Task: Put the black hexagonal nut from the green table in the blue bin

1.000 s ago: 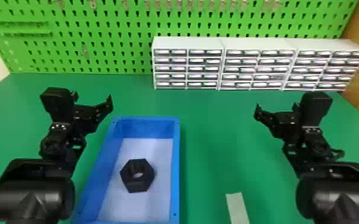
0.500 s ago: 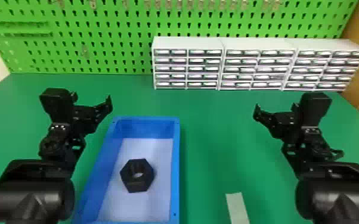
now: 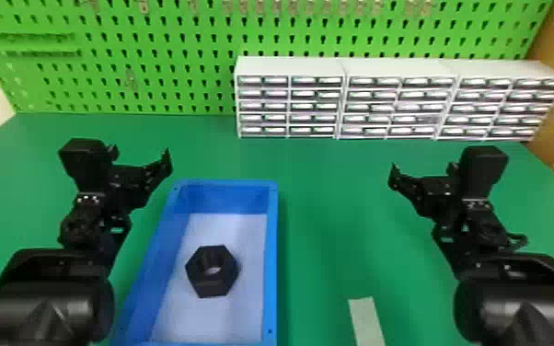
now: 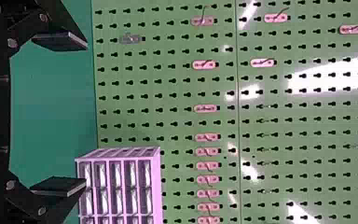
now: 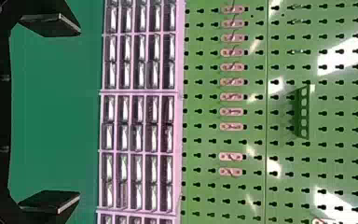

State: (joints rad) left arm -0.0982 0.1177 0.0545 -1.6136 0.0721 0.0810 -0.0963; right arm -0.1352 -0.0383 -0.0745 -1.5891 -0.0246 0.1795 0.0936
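The black hexagonal nut (image 3: 212,271) lies flat on the pale floor of the blue bin (image 3: 271,257), its hole facing up. Left of the bin, above the green table (image 3: 336,193), is my left gripper (image 3: 166,161), a short way from the bin's far left corner. My right gripper (image 3: 395,175) stands off to the right of the bin, over the table. In the left wrist view the left gripper (image 4: 81,114) is open, fingers wide apart with nothing between them. The right wrist view has the right gripper (image 5: 77,114) likewise open and holding nothing.
White drawer cabinets (image 3: 290,66) line the table's back edge, right of centre. Behind them rises a green pegboard (image 3: 152,55) with hooks. A pale strip (image 3: 366,322) lies on the table near the front, between the bin and the right arm.
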